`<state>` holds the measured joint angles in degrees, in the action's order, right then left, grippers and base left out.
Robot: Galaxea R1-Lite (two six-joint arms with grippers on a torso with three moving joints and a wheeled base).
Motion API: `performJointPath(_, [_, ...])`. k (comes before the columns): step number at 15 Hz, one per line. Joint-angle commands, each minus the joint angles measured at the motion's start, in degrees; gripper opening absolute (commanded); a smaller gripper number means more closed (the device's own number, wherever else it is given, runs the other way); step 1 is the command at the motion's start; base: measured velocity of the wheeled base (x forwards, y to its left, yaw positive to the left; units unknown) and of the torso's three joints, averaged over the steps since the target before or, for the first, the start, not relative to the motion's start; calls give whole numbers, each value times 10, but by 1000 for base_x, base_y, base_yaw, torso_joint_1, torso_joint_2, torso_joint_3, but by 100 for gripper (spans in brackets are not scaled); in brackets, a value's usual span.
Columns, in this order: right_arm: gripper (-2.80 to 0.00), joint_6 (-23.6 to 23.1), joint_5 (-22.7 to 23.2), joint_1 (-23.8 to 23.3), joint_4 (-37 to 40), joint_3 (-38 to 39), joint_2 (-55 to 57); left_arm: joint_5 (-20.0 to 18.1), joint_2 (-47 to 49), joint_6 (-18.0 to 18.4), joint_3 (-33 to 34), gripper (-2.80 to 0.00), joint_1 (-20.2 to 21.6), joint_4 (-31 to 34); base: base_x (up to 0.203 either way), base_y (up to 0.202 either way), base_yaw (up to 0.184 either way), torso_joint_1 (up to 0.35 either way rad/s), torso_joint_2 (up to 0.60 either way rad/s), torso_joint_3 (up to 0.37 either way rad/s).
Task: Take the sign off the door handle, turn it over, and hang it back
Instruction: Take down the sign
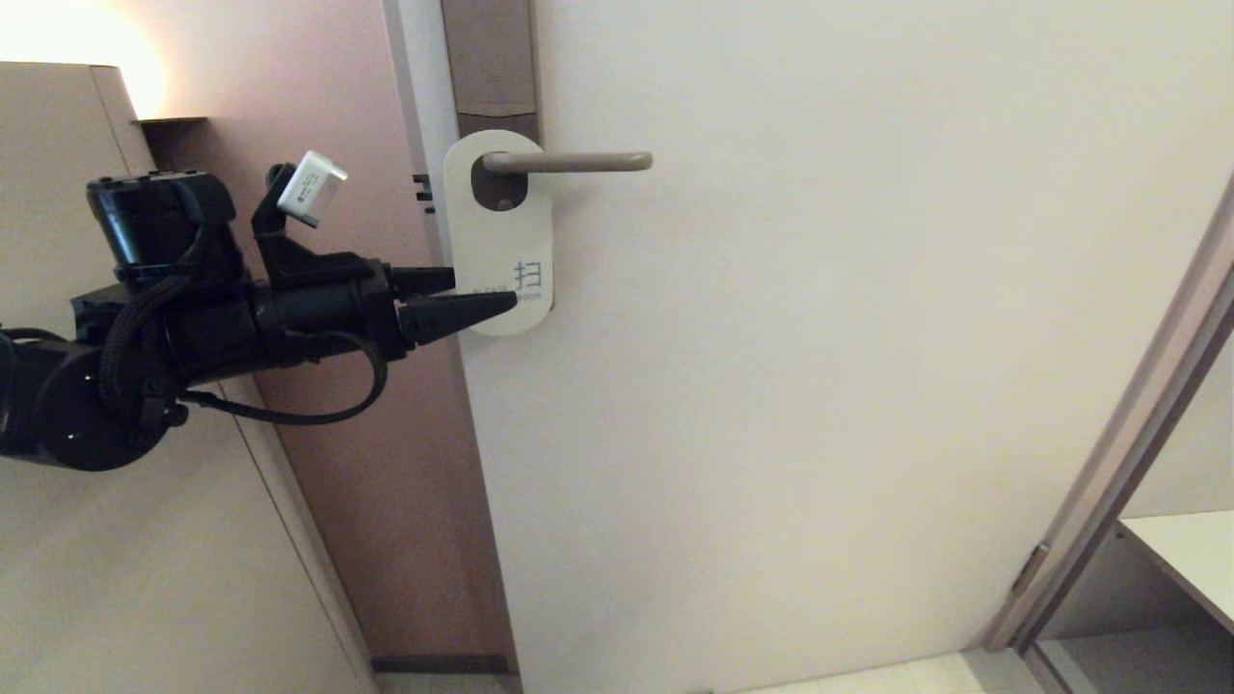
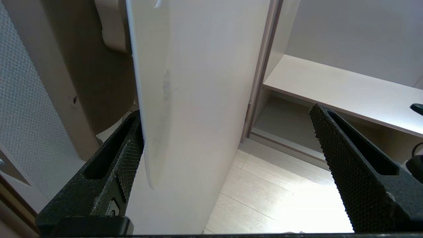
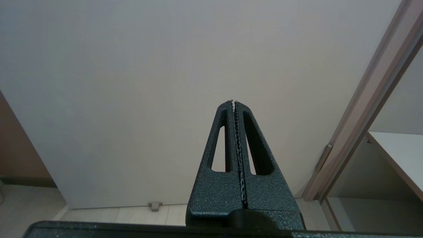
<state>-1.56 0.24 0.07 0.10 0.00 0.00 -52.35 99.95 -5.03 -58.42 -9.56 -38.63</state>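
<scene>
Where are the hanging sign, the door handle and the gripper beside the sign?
sign [image 1: 501,231], head view, blank white middle of the card.
door handle [image 1: 578,162], head view, middle of the lever.
left gripper [image 1: 482,292], head view, between its fingertips.

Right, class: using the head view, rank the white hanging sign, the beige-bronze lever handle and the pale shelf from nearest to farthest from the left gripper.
1. White hanging sign, at the left gripper fingertips.
2. Beige-bronze lever handle, above.
3. Pale shelf, far lower right.
</scene>
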Motion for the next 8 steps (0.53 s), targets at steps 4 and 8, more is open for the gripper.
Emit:
performJointPath(4, [-280,0,0,0,0,0,1,-1,31,-1,-25,0,-1,-2,0,0,0,0,0,0])
performJointPath(8, [-280,0,0,-1,0,0,1,-1,58,-4,-46,0,-2,-2,0,0,0,0,0,0])
